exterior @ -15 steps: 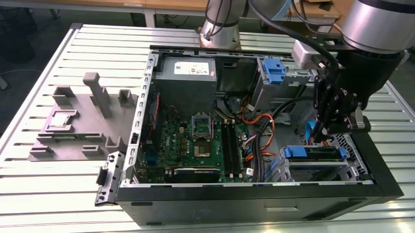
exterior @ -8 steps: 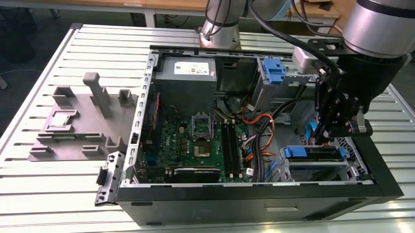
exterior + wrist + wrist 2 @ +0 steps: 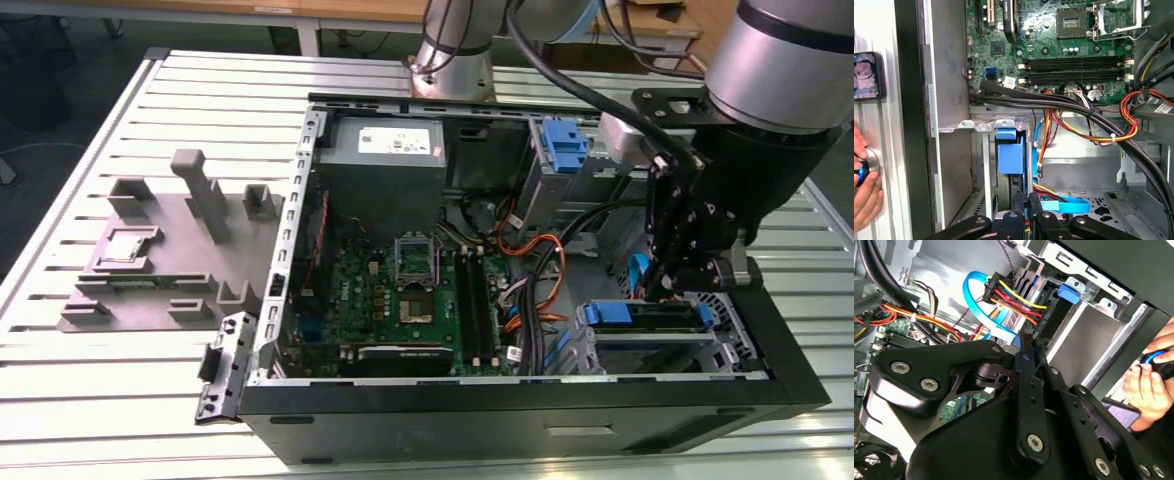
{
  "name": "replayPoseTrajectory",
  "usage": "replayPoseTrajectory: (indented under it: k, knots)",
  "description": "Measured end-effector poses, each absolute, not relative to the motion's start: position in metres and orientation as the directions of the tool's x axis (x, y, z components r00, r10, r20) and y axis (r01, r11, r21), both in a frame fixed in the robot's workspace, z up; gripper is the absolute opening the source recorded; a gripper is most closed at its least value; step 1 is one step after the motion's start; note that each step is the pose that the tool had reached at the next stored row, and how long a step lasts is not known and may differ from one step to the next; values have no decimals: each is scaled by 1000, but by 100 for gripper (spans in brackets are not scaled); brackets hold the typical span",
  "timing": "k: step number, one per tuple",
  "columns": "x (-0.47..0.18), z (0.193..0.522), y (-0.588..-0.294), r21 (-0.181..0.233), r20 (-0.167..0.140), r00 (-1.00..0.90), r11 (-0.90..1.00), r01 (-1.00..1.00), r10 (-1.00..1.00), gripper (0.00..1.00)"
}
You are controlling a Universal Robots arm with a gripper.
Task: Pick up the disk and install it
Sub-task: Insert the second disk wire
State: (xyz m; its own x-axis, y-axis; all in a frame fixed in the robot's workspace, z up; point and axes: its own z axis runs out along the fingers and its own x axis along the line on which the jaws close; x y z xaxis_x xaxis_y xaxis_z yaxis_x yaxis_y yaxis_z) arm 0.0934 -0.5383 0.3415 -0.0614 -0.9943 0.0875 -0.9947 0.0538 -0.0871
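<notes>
In the second wrist view the gripper (image 3: 1024, 352) has its fingers drawn together on a thin blue edge, apparently the disk (image 3: 643, 316), which sits in the drive cage of the open computer case (image 3: 521, 410). Beyond, a person's hand (image 3: 1154, 377) holds a black and blue object.

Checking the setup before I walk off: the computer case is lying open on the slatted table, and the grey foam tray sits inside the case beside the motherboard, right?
Not quite. The computer case does lie open on the slatted table, but the exterior view shows the grey foam tray outside it, on the table at that view's left. The motherboard is inside the case.
</notes>
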Motion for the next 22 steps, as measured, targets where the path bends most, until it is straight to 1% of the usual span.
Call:
replayPoseTrajectory:
  k: [3, 5, 9, 22]
  knots:
    - [93, 341, -542, -85, 56, -61, 57, -995, -997, 16]
    - [93, 341, -545, -85, 44, -62, 58, -995, -997, 16]
    - [93, 341, -550, -84, 42, -62, 58, -995, -997, 16]
    - [96, 339, -552, -86, 36, -63, 60, -994, -997, 16]
